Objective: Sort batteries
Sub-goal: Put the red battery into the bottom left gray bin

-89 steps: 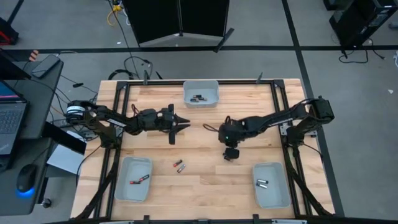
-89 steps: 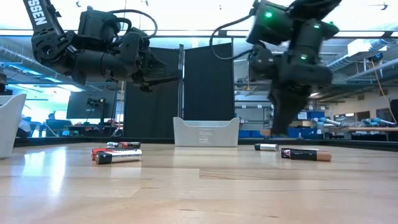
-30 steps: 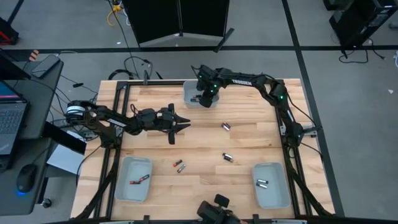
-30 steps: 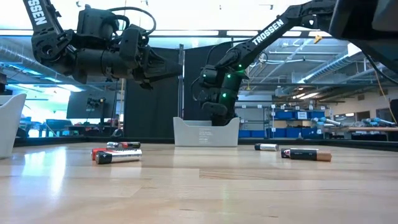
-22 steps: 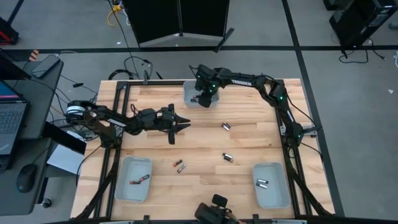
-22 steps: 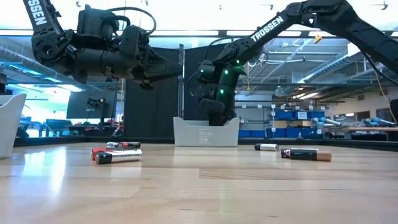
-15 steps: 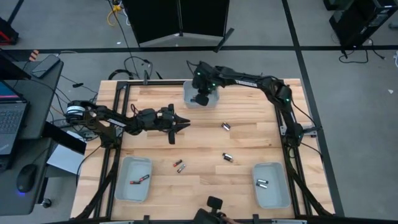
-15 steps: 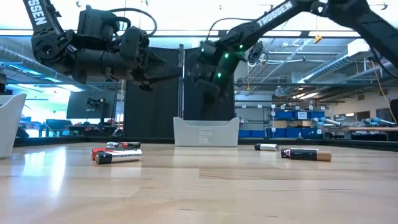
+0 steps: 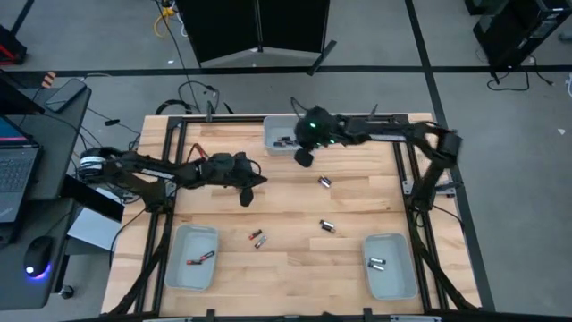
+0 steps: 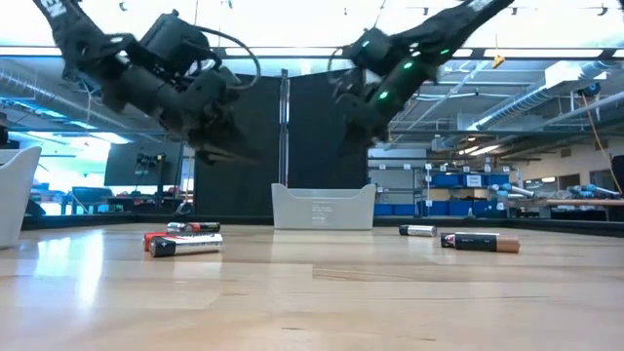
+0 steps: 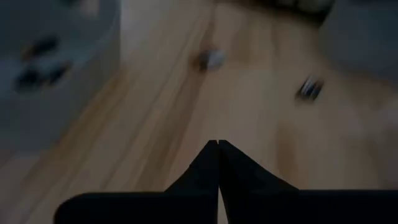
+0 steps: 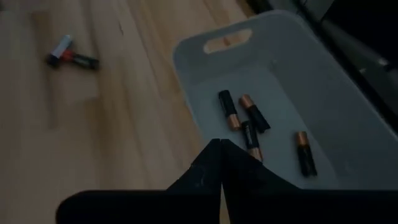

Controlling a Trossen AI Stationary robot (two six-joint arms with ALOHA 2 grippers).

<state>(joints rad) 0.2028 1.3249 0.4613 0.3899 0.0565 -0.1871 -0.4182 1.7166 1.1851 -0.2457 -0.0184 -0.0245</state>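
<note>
right gripper (image 9: 304, 157) hangs at the five o'clock corner of the back tray (image 9: 277, 127), fingers pressed together and empty — four black-and-copper batteries (image 12: 249, 115) lie in that tray. left gripper (image 9: 251, 182) hovers left of centre, fingers shut on nothing. loose batteries (image 9: 257, 239) — at six o'clock from it on the table (image 9: 357, 197).

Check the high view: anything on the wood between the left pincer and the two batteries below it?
Nothing. In the high view, only bare table separates the left pincer from the battery pair.
</note>
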